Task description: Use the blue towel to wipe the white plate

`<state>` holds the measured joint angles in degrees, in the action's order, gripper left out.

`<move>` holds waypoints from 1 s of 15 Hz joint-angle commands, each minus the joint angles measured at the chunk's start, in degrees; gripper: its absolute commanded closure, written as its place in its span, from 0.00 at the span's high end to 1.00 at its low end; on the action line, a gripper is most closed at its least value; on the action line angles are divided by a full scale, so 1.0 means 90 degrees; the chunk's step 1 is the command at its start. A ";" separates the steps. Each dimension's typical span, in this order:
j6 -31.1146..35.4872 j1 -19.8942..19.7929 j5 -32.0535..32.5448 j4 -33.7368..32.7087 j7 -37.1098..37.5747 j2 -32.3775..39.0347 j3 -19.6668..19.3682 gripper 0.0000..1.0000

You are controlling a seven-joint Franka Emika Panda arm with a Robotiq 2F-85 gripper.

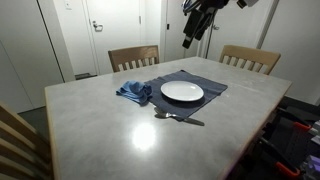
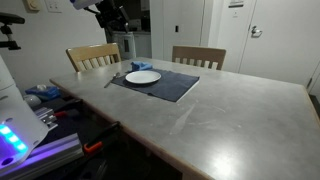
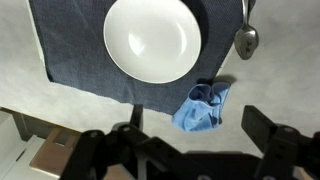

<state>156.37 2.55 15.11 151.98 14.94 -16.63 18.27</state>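
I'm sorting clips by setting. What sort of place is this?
Probably a home dining area: a large grey dining table with wooden slat-back chairs, a round white plate on a dark blue placemat, and white interior doors behind.

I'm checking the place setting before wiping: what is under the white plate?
A dark blue placemat lies under the white plate, spread on the grey table. The patch directly beneath the plate is covered, so it cannot be seen.

Both exterior views look across the table (image 1: 90,130) from slightly above, from different corners. In an exterior view the plate (image 1: 182,92) is fairly near; in an exterior view the plate (image 2: 143,76) lies farther off. The wrist view looks straight down on the plate (image 3: 152,38) from high up.
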 commanded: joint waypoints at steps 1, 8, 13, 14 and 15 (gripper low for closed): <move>-0.0179 -0.0066 0.0321 -0.0696 -0.0242 0.0803 -0.0075 1.00; -0.0547 -0.0012 0.1071 -0.2423 -0.0012 0.2619 -0.0032 1.00; -0.0436 0.0655 0.0697 -0.2464 -0.0161 0.2766 -0.0691 1.00; -0.0438 0.0685 0.0705 -0.2452 -0.0155 0.2743 -0.0718 1.00; -0.0439 0.0690 0.0720 -0.2425 -0.0142 0.2681 -0.0720 1.00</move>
<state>152.36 6.18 22.45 130.12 14.36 7.64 14.41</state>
